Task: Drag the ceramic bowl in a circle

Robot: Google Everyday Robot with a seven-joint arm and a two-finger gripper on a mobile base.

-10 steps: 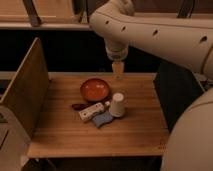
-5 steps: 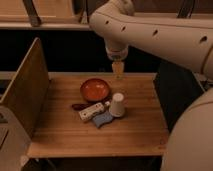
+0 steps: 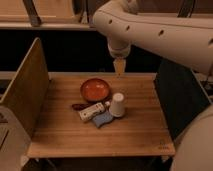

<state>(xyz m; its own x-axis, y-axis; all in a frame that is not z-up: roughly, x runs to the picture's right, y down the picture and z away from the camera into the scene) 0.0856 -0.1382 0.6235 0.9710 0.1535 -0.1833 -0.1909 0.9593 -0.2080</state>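
Camera view: gripper (image 3: pixel 119 67) hangs above far table edge, just behind ceramic bowl (image 3: pixel 95 89), apart from it. Fingers spread wide, holding nothing.
Step in hand, by judgement: approach.
To do well: lower onto far rim, one finger inside, one outside. Pinch lightly, keep bowl flat on wooden table (image 3: pixel 140 132). Steer circle away from white cup (image 3: pixel 117 105) and dark red spoon (image 3: pixel 78 106), both near front rim.
Bowl: round, shallow, glossy orange-red, darker brown rim, upright, centre-rear of table.

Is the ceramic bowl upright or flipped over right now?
Upright: the ceramic bowl shows its open interior. The gripper hangs beyond it, above the table.
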